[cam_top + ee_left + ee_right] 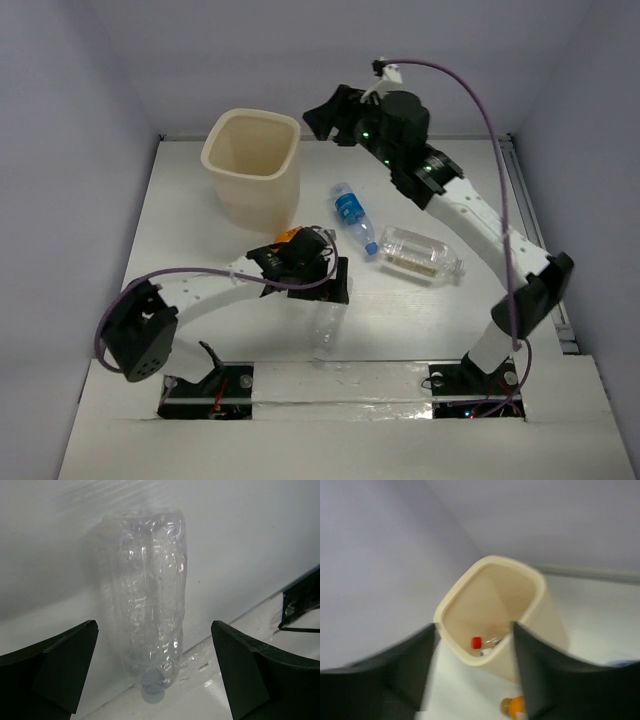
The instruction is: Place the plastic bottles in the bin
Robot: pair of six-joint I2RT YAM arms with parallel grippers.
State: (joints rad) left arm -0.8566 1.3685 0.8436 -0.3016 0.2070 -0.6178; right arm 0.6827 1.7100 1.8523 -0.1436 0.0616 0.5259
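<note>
The cream bin (pixel 262 205) stands at the back left. A blue-labelled bottle (pixel 352 215) and a wide clear ribbed bottle (pixel 418 253) lie on the table to its right. The small orange bottle (pixel 287 237) is partly hidden by my left wrist. My left gripper (pixel 328 295) is open, low over the plain clear slender bottle (pixel 325 325). In the left wrist view that bottle (pixel 145 595) lies between the fingers (pixel 55 665), untouched. My right gripper (pixel 322 120) is open and empty, high beside the bin (pixel 547 625). A red-capped bottle (pixel 476 642) lies inside; the orange bottle (pixel 512 706) shows below.
Grey walls close in the table at the back and both sides. A metal rail (pixel 515 200) runs along the right edge. A taped strip (pixel 340 375) and the two arm bases mark the near edge. A black bracket (pixel 305 600) shows right of the slender bottle.
</note>
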